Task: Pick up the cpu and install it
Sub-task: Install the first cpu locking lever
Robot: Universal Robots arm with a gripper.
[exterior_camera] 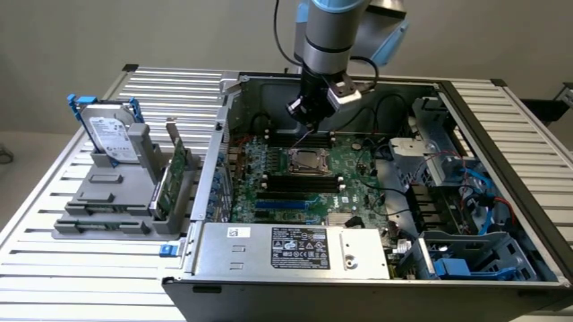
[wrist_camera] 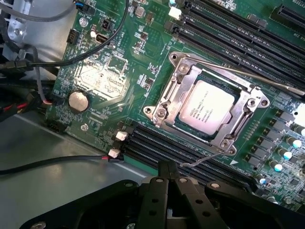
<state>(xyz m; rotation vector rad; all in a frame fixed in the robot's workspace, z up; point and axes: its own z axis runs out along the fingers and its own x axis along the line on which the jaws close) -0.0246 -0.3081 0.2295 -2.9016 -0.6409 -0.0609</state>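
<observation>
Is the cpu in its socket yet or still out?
In. The cpu lies flat inside the metal socket frame on the motherboard; the shut gripper holds nothing.

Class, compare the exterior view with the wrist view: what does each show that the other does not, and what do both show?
Exterior view alone: the hard drive upright in a grey rack beside the computer case, and the power supply. Wrist view alone: the print on the cpu. Both: the cpu seated in its socket on the green motherboard, with the shut hand close above, holding nothing.
</observation>
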